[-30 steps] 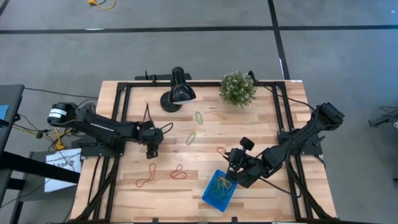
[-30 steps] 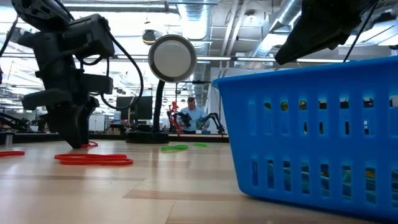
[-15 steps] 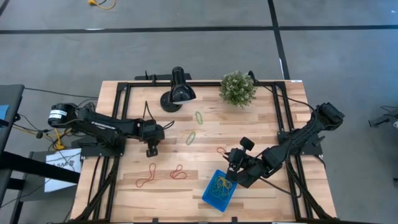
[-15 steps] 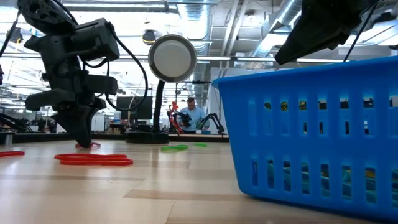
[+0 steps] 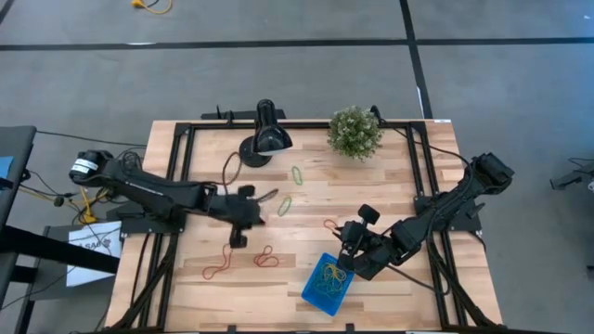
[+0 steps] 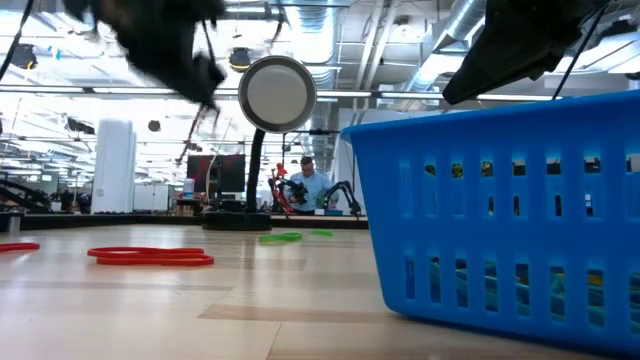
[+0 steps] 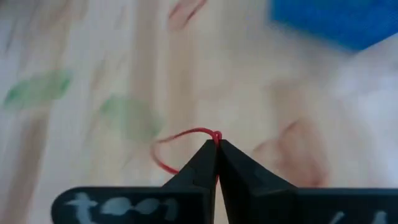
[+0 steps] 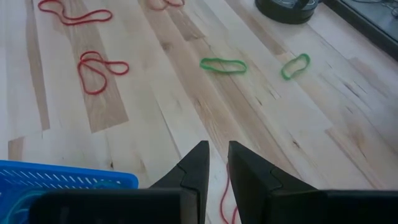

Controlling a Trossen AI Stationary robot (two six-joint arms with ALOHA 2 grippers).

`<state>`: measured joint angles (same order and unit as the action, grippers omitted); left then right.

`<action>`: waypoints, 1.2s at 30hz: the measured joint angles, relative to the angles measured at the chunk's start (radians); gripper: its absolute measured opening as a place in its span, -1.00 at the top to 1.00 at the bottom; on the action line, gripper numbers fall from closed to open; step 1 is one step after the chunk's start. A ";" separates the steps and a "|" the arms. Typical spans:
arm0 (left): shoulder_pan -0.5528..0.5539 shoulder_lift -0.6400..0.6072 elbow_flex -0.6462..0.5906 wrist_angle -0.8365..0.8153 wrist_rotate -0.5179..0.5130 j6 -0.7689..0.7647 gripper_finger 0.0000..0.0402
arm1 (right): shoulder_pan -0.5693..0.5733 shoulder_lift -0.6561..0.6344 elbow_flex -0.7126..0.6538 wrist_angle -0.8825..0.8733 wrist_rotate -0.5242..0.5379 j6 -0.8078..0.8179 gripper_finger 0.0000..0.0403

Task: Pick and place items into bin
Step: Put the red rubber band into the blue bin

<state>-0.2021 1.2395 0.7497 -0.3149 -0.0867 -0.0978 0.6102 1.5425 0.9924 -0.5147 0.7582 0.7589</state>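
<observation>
Progress is judged partial: the wooden table (image 5: 390, 176) carries the blue bin (image 5: 327, 284) near its front edge, and a tangle of yellow, green and grey bands (image 5: 326, 276) is already seen inside it from the high view. Several loops are left on the boards: two red ones (image 5: 243, 262) towards the front left, two green ones (image 5: 290, 188) near the middle, and a red one (image 5: 331, 224) just beside the right gripper.

The left gripper (image 5: 255, 206) is held over the middle-left of the table, its jaws closed on a red band (image 7: 186, 144); this grip is shown plainly only in the left wrist view, where the thin loop is seen pinched at the fingertips with the bin in the far corner. In the high view the band in the grip is too small to be made out. One more delivery is therefore judged to be in hand, with the carry to the bin not yet done.

The right gripper (image 5: 347, 252) waits beside the bin's back edge, its jaws narrowly apart and nothing between them, as the right wrist view shows. That view also gives the loose green and red loops more clearly than the overhead one.

The low view gives the bin's slotted wall close up, plus the red loops lying flat, a black lamp (image 6: 276, 95) and, far behind, a person in the room; the bin's contents are hidden there.
</observation>
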 joint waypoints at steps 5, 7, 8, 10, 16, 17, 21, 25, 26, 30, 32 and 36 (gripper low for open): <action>-0.143 0.008 0.095 0.194 0.027 0.044 1.00 | 0.000 0.000 0.000 0.000 0.000 0.000 0.73; -0.189 0.022 0.113 0.274 0.029 0.061 1.00 | 0.000 0.000 0.000 0.000 0.000 0.000 0.73; -0.208 0.027 0.118 0.299 0.029 0.070 1.00 | 0.000 0.000 0.000 0.001 0.000 0.001 0.73; -0.244 0.048 0.127 0.350 0.030 0.087 1.00 | 0.000 0.000 0.000 -0.003 0.000 0.020 0.73; -0.258 0.268 0.207 0.473 0.085 0.144 1.00 | -0.002 0.000 0.000 -0.034 0.001 0.083 0.73; -0.257 0.312 0.230 0.494 0.122 0.172 1.00 | -0.004 0.000 0.000 -0.034 0.001 0.087 0.73; -0.256 0.476 0.357 0.550 0.198 0.252 1.00 | -0.003 0.000 0.000 -0.033 0.001 0.089 0.73; -0.243 0.615 0.493 0.526 0.202 0.286 1.00 | 0.007 0.000 0.000 -0.040 0.000 0.089 0.73; -0.237 0.647 0.522 0.520 0.211 0.287 1.00 | 0.013 0.000 0.000 -0.047 -0.001 0.089 0.73; -0.220 0.763 0.607 0.467 0.222 0.281 1.00 | 0.023 0.000 0.000 -0.058 -0.001 0.089 0.73; -0.218 0.803 0.631 0.434 0.223 0.279 1.00 | 0.026 0.000 0.000 -0.055 0.000 0.089 0.73; -0.219 0.871 0.684 0.391 0.239 0.294 1.00 | 0.031 0.000 0.000 -0.053 0.000 0.089 0.73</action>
<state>-0.4206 2.1103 1.4332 0.0765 0.1525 0.1961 0.6415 1.5429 0.9927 -0.5681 0.7581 0.8482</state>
